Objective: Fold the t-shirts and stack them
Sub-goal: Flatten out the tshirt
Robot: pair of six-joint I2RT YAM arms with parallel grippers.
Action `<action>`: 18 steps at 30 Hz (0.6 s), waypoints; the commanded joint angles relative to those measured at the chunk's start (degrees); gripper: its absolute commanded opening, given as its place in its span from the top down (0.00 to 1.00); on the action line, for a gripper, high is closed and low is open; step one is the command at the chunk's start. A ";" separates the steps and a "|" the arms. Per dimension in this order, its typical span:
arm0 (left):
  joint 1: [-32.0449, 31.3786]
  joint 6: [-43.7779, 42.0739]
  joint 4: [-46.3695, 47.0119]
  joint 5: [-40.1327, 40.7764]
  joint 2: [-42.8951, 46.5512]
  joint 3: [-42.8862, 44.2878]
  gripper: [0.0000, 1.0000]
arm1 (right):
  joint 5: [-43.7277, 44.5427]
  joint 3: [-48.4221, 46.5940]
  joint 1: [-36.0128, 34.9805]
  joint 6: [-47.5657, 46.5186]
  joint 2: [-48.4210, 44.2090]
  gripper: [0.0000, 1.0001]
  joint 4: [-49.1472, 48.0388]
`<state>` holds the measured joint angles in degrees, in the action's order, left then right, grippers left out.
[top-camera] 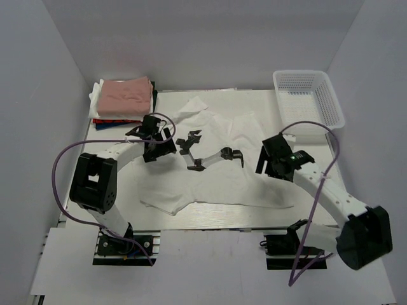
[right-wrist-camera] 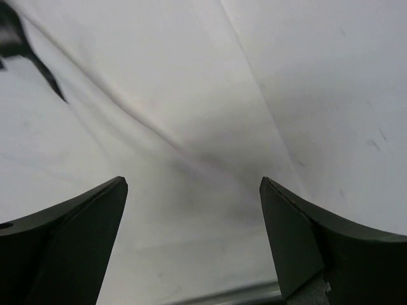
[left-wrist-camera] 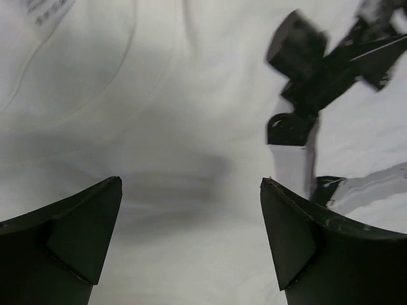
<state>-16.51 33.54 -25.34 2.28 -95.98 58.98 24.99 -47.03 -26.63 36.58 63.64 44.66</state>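
left gripper: jaws apart, pointing down | right gripper: jaws apart, pointing down

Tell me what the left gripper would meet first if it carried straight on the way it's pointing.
Most likely the white t-shirt, plain cloth beside its black print. The left gripper points down at it, jaws open; the gap to the cloth is unclear.

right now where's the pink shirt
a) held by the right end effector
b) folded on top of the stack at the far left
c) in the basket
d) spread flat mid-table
b, the pink shirt lies folded atop the stack at the far left; the one spread flat is the white shirt.
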 commanded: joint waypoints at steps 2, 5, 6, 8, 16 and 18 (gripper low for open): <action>-0.27 -2.95 2.67 -3.07 0.55 6.05 0.00 | -7.46 -5.79 0.53 -9.33 11.99 0.10 -21.10; 0.34 -3.48 1.44 -3.08 -5.50 13.67 0.00 | -12.92 -18.22 1.14 -12.92 23.59 0.10 -24.01; 0.34 -4.00 0.39 -3.08 -7.27 15.79 0.00 | -13.13 -19.84 1.23 -13.28 27.90 0.10 -24.45; 0.87 -4.71 -1.20 -0.62 -10.52 21.23 0.00 | -12.08 -24.94 1.85 -13.46 31.79 0.10 -26.38; 0.87 -9.28 -1.81 0.70 -24.24 35.75 0.00 | -19.26 -48.83 5.01 -17.50 59.45 0.10 -30.16; 0.87 -9.98 -1.82 0.70 -27.32 38.48 0.00 | -21.73 -54.98 5.45 -18.56 62.47 0.10 -30.60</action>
<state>-15.75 25.91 -26.06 2.42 -122.74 93.58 8.54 -95.22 -22.00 20.88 123.02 16.47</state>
